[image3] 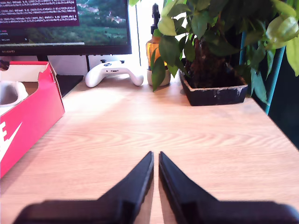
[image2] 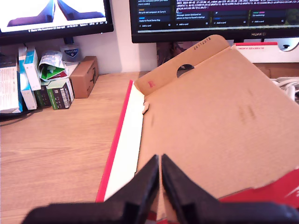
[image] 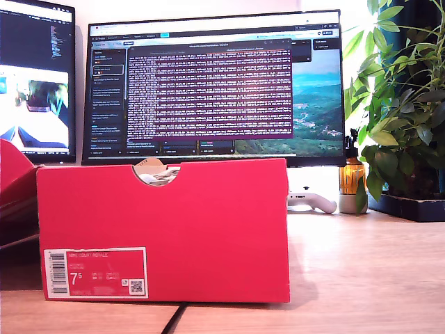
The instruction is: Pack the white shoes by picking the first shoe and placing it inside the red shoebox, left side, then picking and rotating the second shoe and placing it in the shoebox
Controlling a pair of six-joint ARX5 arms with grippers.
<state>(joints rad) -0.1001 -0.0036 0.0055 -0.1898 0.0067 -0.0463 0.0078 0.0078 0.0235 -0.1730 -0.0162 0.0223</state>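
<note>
You look to be at or near the close of packing. No shoe lies on the desk (image3: 163, 126) around the red shoebox (image: 163, 229), and a rounded white shoe (image3: 8, 92) shows inside it, just behind its near wall. Whether both shoes are in cannot be told.

Your first end effector (image2: 160, 161) hovers over the shoebox's open lid (image2: 210, 116), jaws clenched on nothing. Your second end effector (image3: 155, 156) sits beside the shoebox over bare desk, also clenched and empty.

The next move calls for confirming the second shoe sits reversed beside the first.

The shoebox is bright red card, upright. Its half-round notch (image: 156, 174) shows pale contents, and a white label (image: 96, 273) sits low on that same wall.
</note>
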